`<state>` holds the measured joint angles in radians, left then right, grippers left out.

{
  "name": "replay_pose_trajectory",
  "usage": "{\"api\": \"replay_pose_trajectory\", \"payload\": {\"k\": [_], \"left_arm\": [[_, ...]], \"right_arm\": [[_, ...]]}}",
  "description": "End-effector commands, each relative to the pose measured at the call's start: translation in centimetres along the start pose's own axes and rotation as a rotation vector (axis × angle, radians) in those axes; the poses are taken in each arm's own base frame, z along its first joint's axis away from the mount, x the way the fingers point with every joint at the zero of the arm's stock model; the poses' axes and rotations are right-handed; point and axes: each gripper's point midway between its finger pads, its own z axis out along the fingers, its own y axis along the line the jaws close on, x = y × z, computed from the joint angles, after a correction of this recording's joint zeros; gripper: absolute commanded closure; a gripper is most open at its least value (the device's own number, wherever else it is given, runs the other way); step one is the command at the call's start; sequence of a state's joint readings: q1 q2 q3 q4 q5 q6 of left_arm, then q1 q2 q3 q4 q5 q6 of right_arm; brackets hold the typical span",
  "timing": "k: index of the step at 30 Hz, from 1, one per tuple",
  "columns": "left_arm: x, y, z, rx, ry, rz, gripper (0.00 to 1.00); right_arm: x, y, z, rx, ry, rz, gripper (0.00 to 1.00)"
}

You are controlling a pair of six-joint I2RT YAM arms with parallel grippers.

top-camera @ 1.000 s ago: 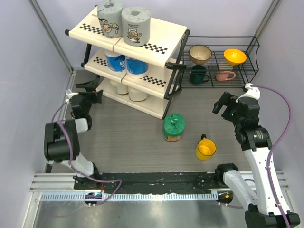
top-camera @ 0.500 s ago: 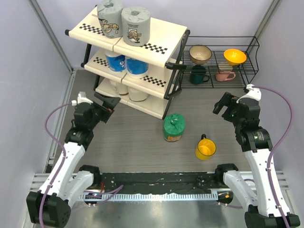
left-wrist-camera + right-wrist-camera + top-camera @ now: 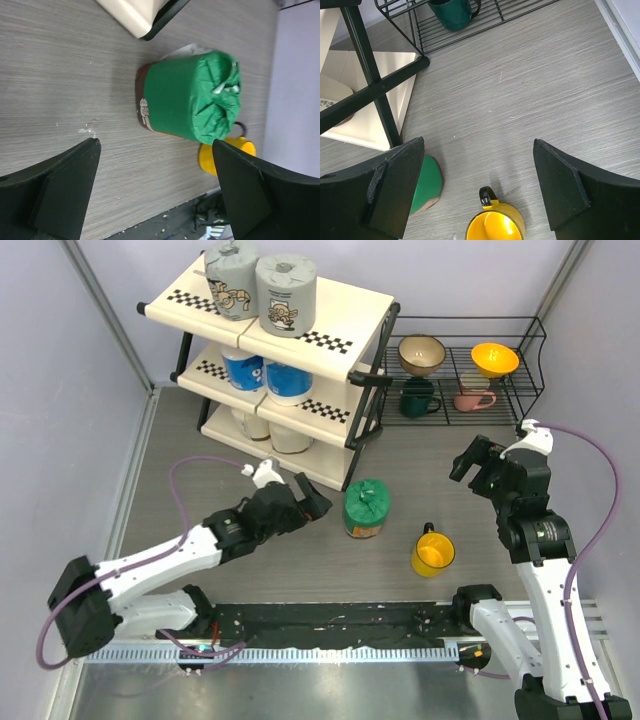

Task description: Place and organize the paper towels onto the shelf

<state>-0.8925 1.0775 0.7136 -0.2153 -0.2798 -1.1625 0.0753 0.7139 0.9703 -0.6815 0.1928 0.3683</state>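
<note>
Roll [image 3: 366,508] in green wrap, upright on the desk [image 3: 420,455] just in front of the shelf's [image 3: 345,310] right foot.
Left hand [image 3: 313,502] spreads wide and empty just beside that roll, in front of the shelf; right hand [image 3: 466,459], also wide and empty, hangs off the shelf's right side. On the shelf: grey rolls [image 3: 286,292] on top, blue-and-white rolls [image 3: 287,380] in the middle, cream rolls [image 3: 290,438] at the bottom.

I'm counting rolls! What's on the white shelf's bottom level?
A cream wrapped paper towel roll and its cream twin stand side by side on the bottom tier of the cream-white three-tier shelf. The middle panel covers their tops; whatever is behind them is hidden.
</note>
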Motion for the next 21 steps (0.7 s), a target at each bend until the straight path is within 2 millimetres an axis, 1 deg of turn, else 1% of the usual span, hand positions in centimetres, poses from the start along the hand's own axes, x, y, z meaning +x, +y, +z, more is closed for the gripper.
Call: {"api": "replay_pose_trajectory", "payload": {"k": [1, 2, 3, 5, 6, 7, 9, 10, 12, 15, 16, 18, 19, 20, 21], "left_arm": [[-0.7, -4.0, 1.9, 0.039, -0.087, -0.001, 0.0], [-0.4, -4.6, 2.3, 0.046, -0.081, 0.002, 0.0], [0.4, -5.3, 3.1, 0.051, -0.068, 0.012, 0.0], [0.9, -5.9, 3.9, 0.054, -0.06, 0.015, 0.0], [0.9, -6.8, 4.1, 0.074, -0.06, 0.009, 0.0], [1.6, -6.6, 4.9, 0.064, -0.046, 0.016, 0.0], [1.7, -7.1, 5.5, 0.068, -0.046, 0.011, 0.0], [2.1, -6.9, 6.1, 0.062, -0.041, 0.013, 0.0], [2.4, -6.8, 6.7, 0.05, -0.038, 0.015, 0.0], [2.6, -7.3, 7.6, 0.055, -0.035, 0.018, 0.0], [3.1, -6.9, 8.0, 0.042, -0.025, 0.028, 0.0], [3.4, -7.1, 8.3, 0.04, -0.014, 0.037, 0.0], [3.8, -6.5, 8.9, 0.018, -0.004, 0.047, 0.0], [3.8, -6.8, 9.0, 0.021, -0.004, 0.047, 0.0], [4.2, -6.1, 9.2, -0.008, 0.007, 0.059, 0.01]], "right_arm": [[-1.5, 0.2, -0.6, -0.007, -0.046, 0.0, 0.05], [-1.5, 0.3, -0.6, -0.009, -0.047, 0.0, 0.05], [-1.6, 0.2, -0.6, -0.006, -0.05, 0.0, 0.05], [-1.5, 0.2, -0.6, -0.004, -0.048, -0.002, 0.05], [-1.4, 0.2, -0.6, -0.005, -0.046, -0.003, 0.05], [-1.5, 0.1, -0.6, -0.004, -0.049, -0.003, 0.05], [-1.5, 0.1, -0.6, -0.001, -0.05, -0.007, 0.05], [-1.4, 0.0, -0.6, 0.0, -0.046, -0.01, 0.05], [-1.4, 0.0, -0.7, 0.003, -0.048, -0.013, 0.05], [-1.4, -0.1, -0.7, 0.005, -0.051, -0.016, 0.05], [-1.3, -0.1, -0.7, 0.004, -0.049, -0.016, 0.05], [-1.3, -0.1, -0.7, 0.006, -0.05, -0.018, 0.05], [-1.5, -0.1, -0.7, 0.005, -0.054, -0.016, 0.05], [-1.3, -0.2, -0.6, 0.008, -0.049, -0.018, 0.05], [-1.4, -0.1, -0.7, 0.005, -0.052, -0.017, 0.05]]}}
